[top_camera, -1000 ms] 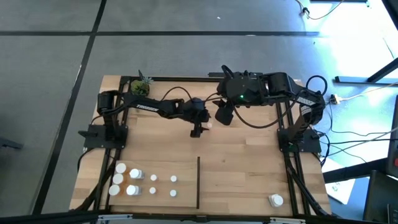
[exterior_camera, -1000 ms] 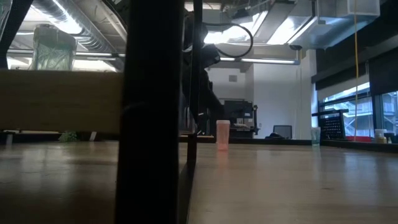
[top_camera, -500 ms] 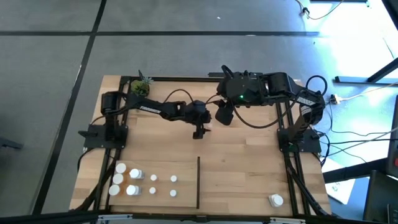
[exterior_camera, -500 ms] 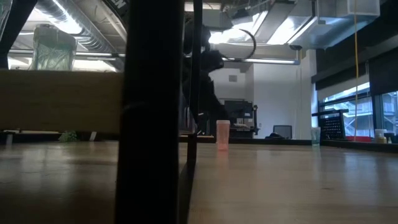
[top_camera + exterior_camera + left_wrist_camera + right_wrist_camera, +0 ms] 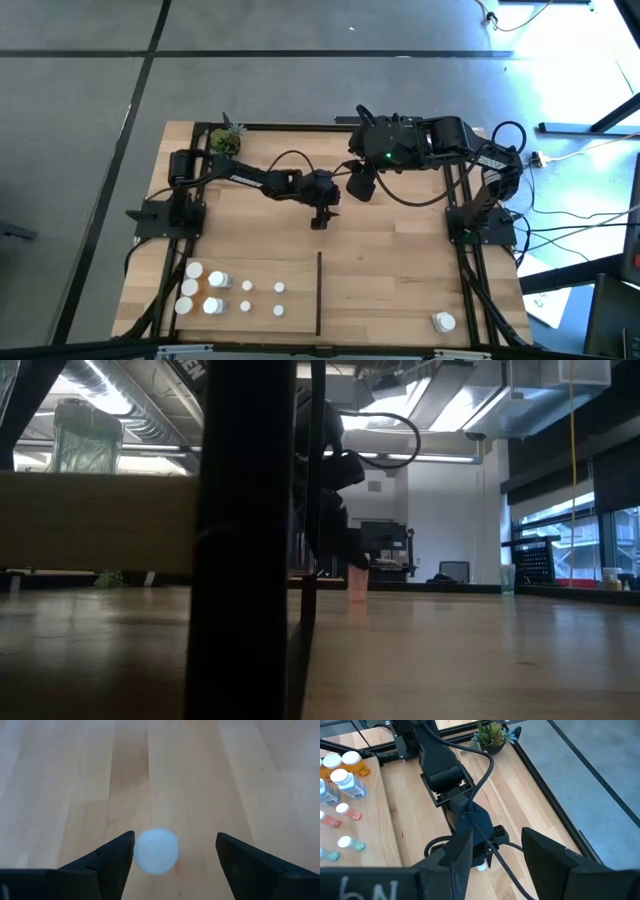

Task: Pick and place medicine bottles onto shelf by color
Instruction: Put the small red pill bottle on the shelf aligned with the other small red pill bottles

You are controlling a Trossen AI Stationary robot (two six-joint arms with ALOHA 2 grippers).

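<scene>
A small medicine bottle stands upright on the wooden table top. Its white cap shows between the fingers of my left gripper, and its pinkish body shows in the low view. My left gripper is open, slants down over the bottle and stands with a finger on each side. The cap lies close to one finger; whether they touch I cannot tell. My right gripper hangs open higher up, just to the right, with nothing between its fingers.
Several white-capped bottles stand grouped at the near left. A single one stands at the near right. A thin black divider strip runs between them. A small potted plant sits at the far left corner.
My left gripper has sunk toward the table and come down over the small bottle. In the low view it now hides the upper part of the bottle. The bottle has stayed in place.
</scene>
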